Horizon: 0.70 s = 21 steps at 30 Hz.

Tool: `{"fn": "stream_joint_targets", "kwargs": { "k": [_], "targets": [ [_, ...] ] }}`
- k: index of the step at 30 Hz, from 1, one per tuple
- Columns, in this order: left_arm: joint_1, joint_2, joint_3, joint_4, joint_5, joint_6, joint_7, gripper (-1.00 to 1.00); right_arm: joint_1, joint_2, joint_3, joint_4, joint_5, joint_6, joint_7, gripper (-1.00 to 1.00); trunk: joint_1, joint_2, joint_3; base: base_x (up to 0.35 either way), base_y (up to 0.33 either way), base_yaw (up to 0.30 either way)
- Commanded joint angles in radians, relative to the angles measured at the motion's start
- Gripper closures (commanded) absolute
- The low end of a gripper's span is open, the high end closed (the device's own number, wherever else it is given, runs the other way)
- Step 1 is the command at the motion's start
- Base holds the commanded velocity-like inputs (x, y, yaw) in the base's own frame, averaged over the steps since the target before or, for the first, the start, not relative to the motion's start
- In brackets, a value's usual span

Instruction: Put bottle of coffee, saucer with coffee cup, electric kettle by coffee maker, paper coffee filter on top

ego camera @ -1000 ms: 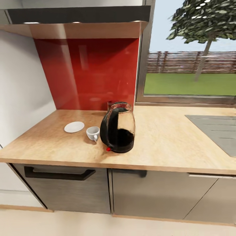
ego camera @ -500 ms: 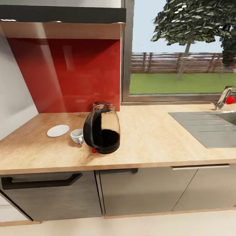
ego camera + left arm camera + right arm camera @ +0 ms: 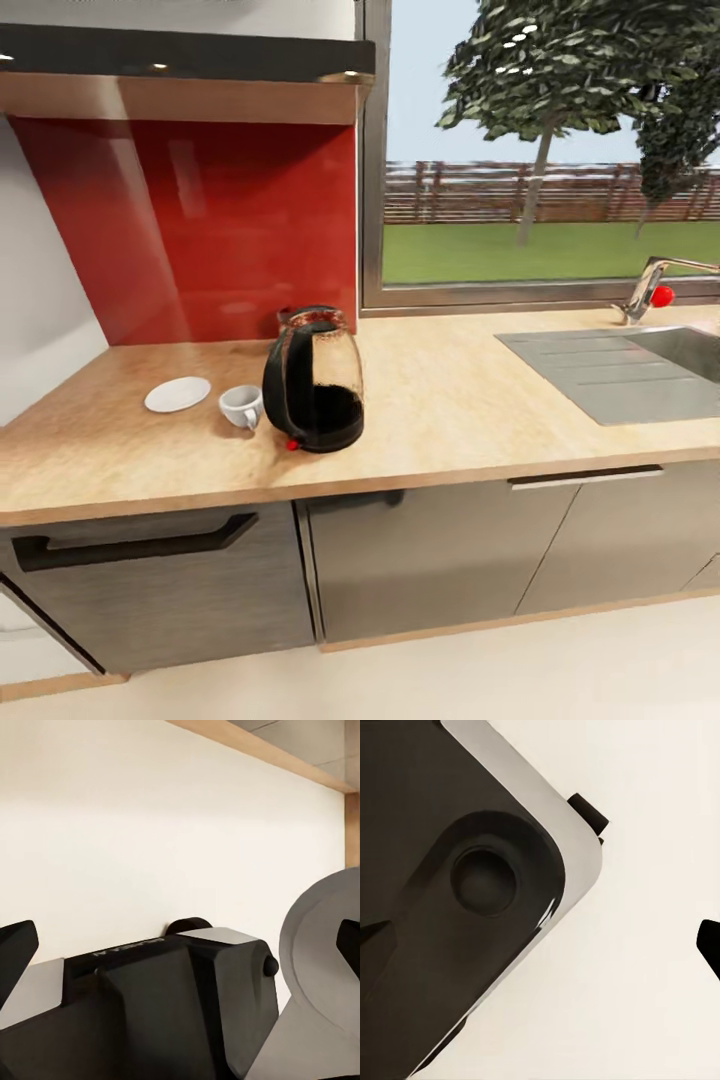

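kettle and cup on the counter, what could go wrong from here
1. The coffee cup sits almost against the electric kettle, on its handle side. Grasping or sliding the kettle could knock the cup over.
2. The cup stands on the countertop beside the saucer, not on it. The light saucer may skid when the cup is set down.
3. The kettle stands fairly near the counter's front edge, so a clumsy push could tip it off.
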Motion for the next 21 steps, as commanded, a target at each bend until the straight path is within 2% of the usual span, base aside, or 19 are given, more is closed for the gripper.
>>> {"fn": "stream_joint_targets", "kwargs": {
  "k": [1, 10, 21],
  "targets": [
    [-0.001, 0.0, -0.008, 0.0, 0.005, -0.01, -0.001, -1.0, -0.001, 0.0, 0.005, 0.003, 0.0, -0.008, 0.0, -1.0, 0.0, -0.001, -0.001, -0.051, 0.053, -0.031],
    [-0.001, 0.0, -0.008, 0.0, 0.005, -0.01, -0.001, -1.0, -0.001, 0.0, 0.005, 0.003, 0.0, -0.008, 0.0, -1.0, 0.0, -0.001, 0.002, -0.013, 0.064, -0.16],
    [-0.001, 0.001, -0.008, 0.0, 0.005, -0.009, -0.001, -1.0, -0.001, 0.0, 0.005, 0.003, 0.0, -0.008, 0.0, -1.0, 0.0, -0.001, 0.002, -0.001, 0.278, -0.025]
  ]
}}
